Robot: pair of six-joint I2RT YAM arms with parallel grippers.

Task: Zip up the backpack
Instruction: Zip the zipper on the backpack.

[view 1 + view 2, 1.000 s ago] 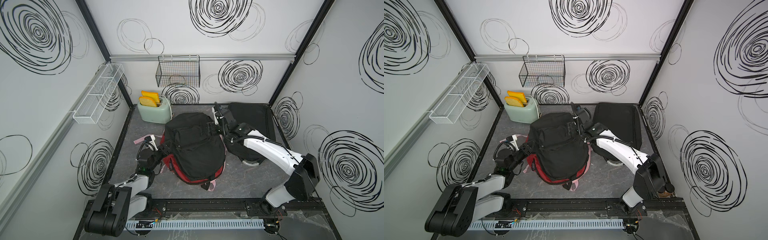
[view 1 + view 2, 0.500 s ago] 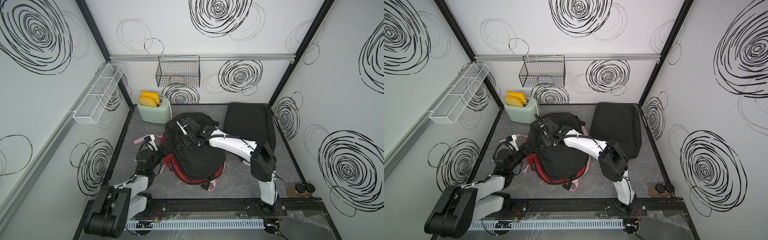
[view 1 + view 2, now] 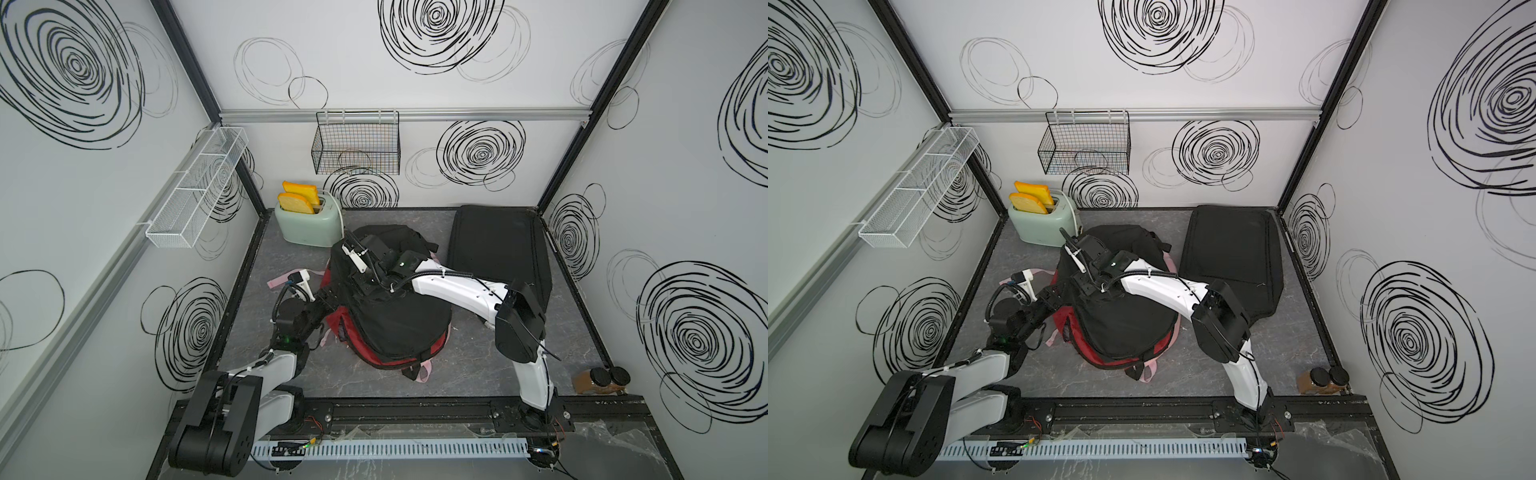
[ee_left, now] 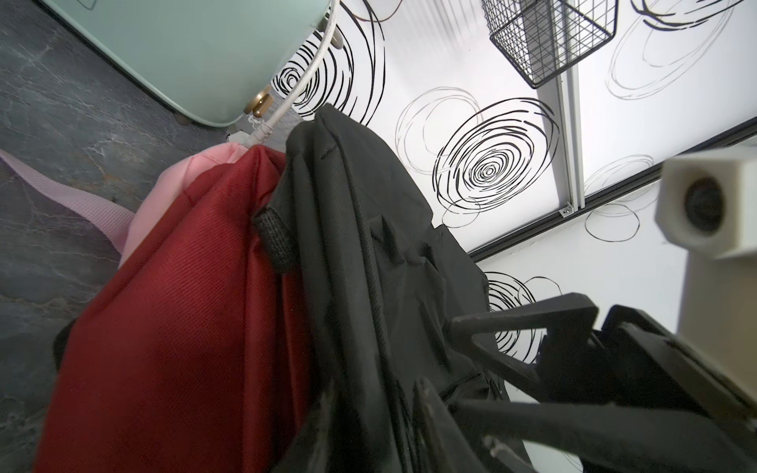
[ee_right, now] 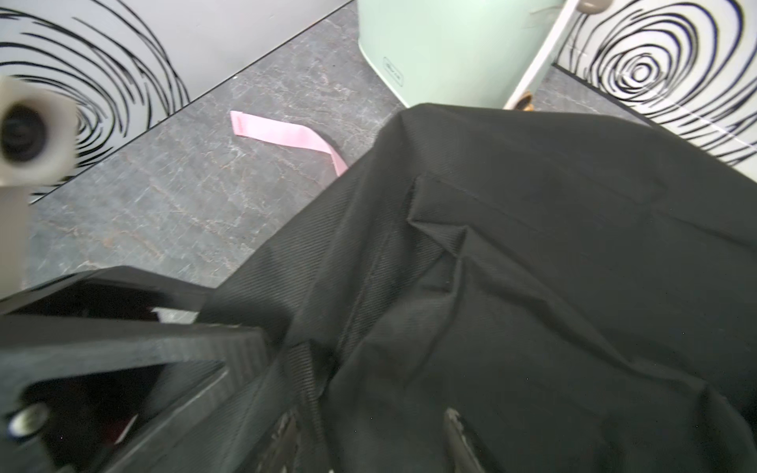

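Note:
The black backpack lies in the middle of the table. My left gripper is at the backpack's left edge. Its fingers are closed on a fold of black fabric with piping. My right gripper reaches across the top of the backpack from the right. Its fingers stand apart and press down on the black cloth, with a webbing strap between them. No zipper pull shows in any view.
A mint toaster with toast stands just behind the backpack. A flat black case lies at the back right. A pink strap trails on the table to the left. Two jars stand in the front right corner. A wire basket hangs on the back wall.
My right arm has swung from the backpack's right side across to its top left, with its jaws narrowing. My left gripper has closed on the fabric at the left edge.

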